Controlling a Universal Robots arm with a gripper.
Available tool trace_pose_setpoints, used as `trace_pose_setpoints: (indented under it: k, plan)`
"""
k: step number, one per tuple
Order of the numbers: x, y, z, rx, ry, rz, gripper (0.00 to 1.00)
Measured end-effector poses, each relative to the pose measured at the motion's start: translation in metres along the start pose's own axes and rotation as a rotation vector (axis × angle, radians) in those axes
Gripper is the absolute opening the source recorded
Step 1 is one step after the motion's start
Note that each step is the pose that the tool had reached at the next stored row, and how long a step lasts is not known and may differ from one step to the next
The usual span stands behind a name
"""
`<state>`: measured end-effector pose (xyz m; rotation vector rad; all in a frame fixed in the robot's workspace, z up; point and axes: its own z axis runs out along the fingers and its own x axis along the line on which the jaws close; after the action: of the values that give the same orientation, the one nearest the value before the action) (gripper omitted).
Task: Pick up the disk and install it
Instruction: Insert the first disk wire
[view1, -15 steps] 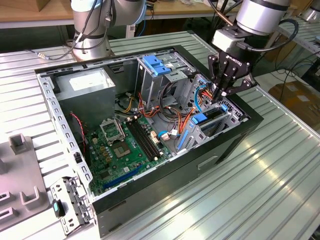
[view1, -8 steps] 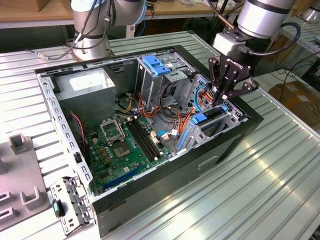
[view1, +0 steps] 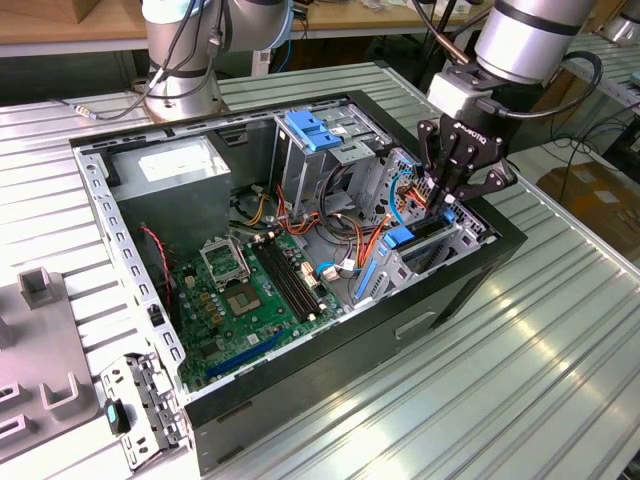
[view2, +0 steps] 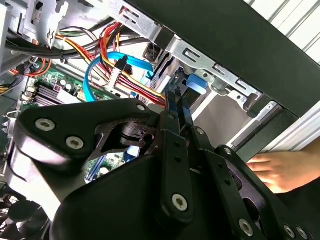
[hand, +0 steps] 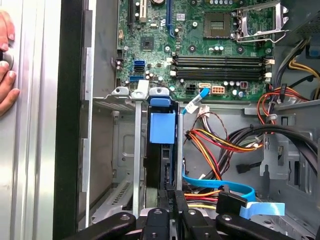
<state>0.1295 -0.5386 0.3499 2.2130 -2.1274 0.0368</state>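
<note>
The disk stands on edge in the metal drive bay at the case's front corner, its blue carrier end facing the motherboard. My gripper hangs straight over the bay. In both wrist views its fingers are pressed together, narrower than the disk. The fingertips sit at the dark rear end of the disk, next to the blue carrier. I cannot tell whether they touch it.
The open computer case lies on a ribbed metal table. Inside are a green motherboard, a grey power supply, a blue-latched cage and loose cables. A person's hand rests beside the case.
</note>
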Motion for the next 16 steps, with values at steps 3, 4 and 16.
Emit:
trace_pose_setpoints:
  k: [3, 4, 16]
  plan:
    - [0.0006, 0.0011, 0.0005, 0.0003, 0.0002, -0.003, 0.16]
    - [0.0009, 0.0012, 0.0008, 0.0003, 0.0000, -0.004, 0.16]
    - [0.0012, 0.0010, 0.0038, 0.0003, -0.0001, -0.004, 0.16]
